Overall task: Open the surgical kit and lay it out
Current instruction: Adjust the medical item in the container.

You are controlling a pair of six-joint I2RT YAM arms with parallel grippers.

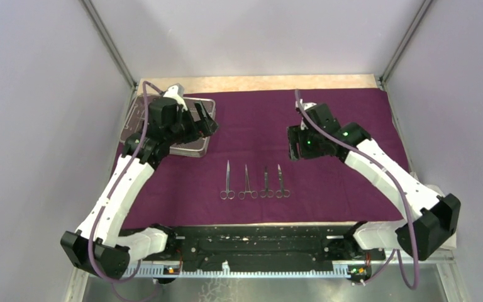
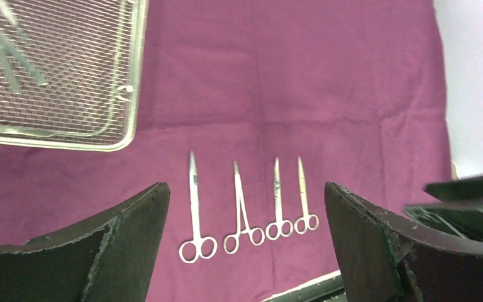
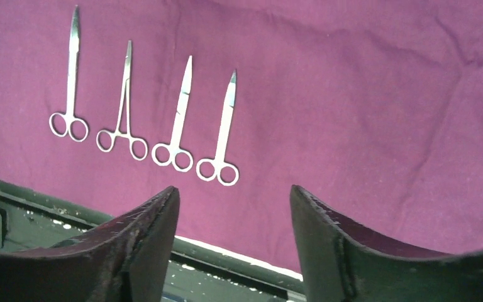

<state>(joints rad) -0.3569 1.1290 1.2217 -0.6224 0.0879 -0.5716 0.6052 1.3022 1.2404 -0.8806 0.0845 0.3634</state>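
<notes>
Four steel instruments (image 1: 255, 184) are lying in a row on the purple cloth (image 1: 258, 119); left gripper (image 2: 245, 184) and right gripper (image 3: 233, 187) are hovering spread wide, empty.

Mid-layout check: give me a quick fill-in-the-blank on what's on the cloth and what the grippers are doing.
1. ____ instruments lie in a row on the purple cloth.
2. Each lies handle-end toward the cloth's ____ edge.
3. The mesh tray sits at the cloth's far ____ corner.
4. The left gripper and right gripper are both ____, holding nothing.
Missing words: four; near; left; open.
</notes>
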